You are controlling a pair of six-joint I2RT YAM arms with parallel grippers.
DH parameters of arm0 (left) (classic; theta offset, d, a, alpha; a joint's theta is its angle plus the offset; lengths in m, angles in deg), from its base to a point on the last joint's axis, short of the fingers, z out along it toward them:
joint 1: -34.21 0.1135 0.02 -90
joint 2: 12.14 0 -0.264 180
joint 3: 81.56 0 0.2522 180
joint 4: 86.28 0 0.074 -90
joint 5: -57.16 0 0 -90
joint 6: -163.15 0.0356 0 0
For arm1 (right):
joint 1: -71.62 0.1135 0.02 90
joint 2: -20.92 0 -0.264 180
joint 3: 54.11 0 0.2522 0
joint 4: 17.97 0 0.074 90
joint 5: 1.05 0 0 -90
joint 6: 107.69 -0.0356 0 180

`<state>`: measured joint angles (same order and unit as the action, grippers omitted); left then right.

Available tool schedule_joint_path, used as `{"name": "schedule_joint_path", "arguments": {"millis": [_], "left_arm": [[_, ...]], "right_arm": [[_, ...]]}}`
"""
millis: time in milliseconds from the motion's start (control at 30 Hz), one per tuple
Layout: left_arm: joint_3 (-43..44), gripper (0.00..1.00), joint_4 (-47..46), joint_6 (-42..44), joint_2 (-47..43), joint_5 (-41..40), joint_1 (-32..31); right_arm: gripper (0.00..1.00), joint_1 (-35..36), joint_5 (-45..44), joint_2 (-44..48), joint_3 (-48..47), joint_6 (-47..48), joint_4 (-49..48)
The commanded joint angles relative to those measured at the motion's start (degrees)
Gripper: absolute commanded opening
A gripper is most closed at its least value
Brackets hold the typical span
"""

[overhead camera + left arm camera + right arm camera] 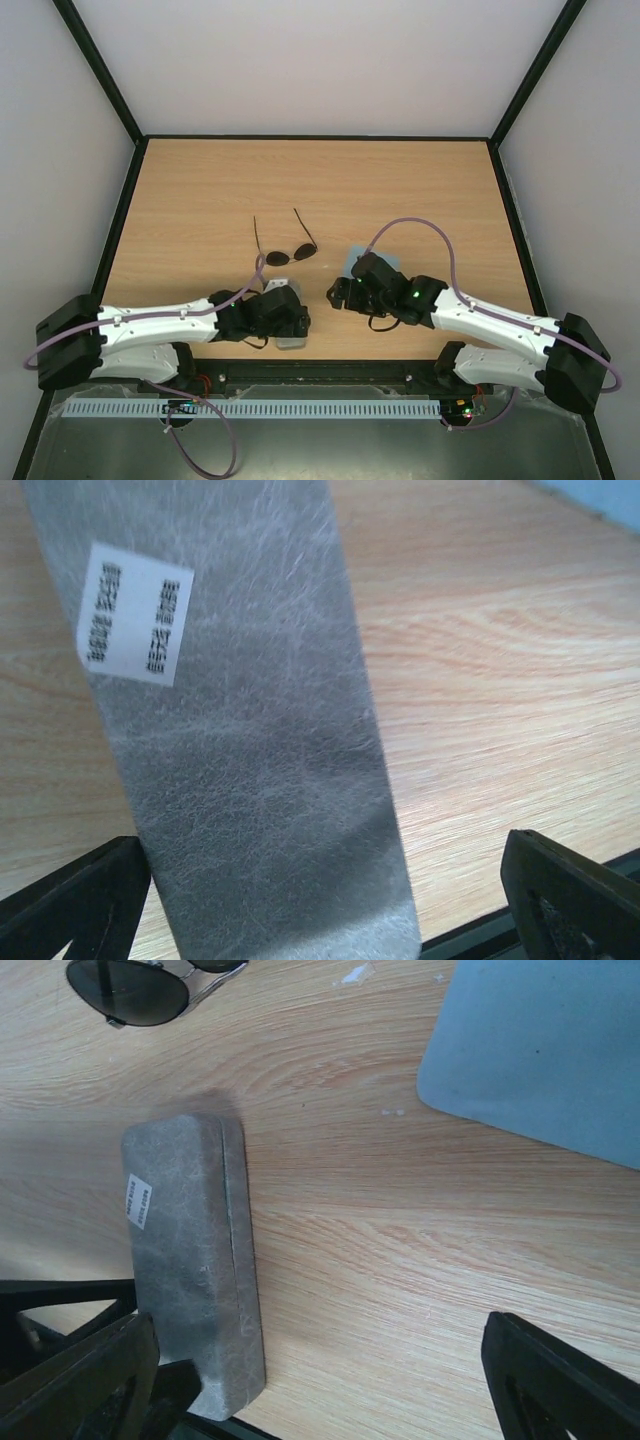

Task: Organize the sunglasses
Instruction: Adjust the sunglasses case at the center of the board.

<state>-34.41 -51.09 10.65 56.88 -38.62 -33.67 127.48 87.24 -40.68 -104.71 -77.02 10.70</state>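
Case (190, 1260) at near edge of table (400, 190), straddled by released left gripper (322, 890); right gripper (320, 1380) released, empty; sunglasses (290, 252) farther in

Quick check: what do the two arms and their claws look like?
Both the left arm and right arm have white links with bulky black joints. A lilac cable runs along each. The left claw and right claw are black, with wedge-shaped fingers; a green light glows near the right wrist.

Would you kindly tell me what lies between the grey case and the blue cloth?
Only bare tabletop: the right wrist view shows the grey case and the blue cloth apart, with plain wood between them.
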Motion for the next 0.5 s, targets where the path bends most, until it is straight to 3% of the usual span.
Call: {"name": "schedule_joint_path", "arguments": {"millis": [0, 133, 300, 467], "left_arm": [[2.8, 0.99, 2.4, -2.9, -5.7, -5.4, -0.2], [4.5, 0.99, 11.9, -6.5, -18.4, -11.9, 0.7], [10.5, 0.99, 23.0, -8.9, -32.7, -17.8, 3.9], [13.8, 0.99, 25.4, -9.2, -42.8, -20.8, 4.8]], "right_arm": [[0.86, 0.3, -1.0, -2.2, -1.5, 1.9, 3.4], [0.78, 1.2, 0.3, -7.5, -5.8, 4.8, 5.2], [0.85, 6.2, -4.2, -15.2, -15.6, 6.6, 10.6], [0.87, 11.3, -8.2, -24.2, -24.5, 6.6, 16.5]]}}
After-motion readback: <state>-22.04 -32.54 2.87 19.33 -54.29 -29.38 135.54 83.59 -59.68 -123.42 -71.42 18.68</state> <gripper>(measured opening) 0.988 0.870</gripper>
